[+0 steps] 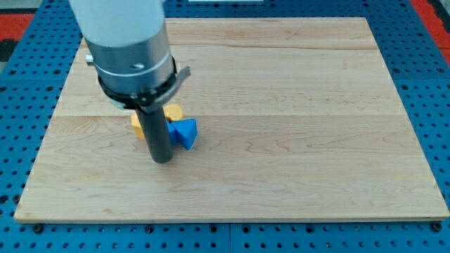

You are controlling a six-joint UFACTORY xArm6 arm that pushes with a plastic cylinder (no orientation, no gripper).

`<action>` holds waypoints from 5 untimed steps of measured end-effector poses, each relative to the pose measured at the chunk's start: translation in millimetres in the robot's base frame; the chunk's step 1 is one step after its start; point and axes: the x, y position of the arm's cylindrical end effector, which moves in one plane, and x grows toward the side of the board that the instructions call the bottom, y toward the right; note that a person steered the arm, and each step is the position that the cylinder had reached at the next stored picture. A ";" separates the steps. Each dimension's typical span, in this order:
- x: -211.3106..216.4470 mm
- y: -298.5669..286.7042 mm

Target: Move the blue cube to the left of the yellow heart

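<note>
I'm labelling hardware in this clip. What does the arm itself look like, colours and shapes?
The arm is a wide pale grey-white cylinder. Below it sits a dark grey band with a black ring clamp that has a small tab sticking out on the view's right. A straight, matte black rod hangs from it, ending in my tip. No cables or markings show.

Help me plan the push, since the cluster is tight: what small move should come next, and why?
Probably a short nudge of my tip toward the view's top, pushing the blue cube, which the rod hides. My tip sits at the cluster's lower edge, the blue triangular block to its right, the yellow blocks just above.
</note>
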 end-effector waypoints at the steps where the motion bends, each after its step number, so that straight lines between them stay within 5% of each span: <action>1: -31.5 -8.1; 5: -47.7 -5.6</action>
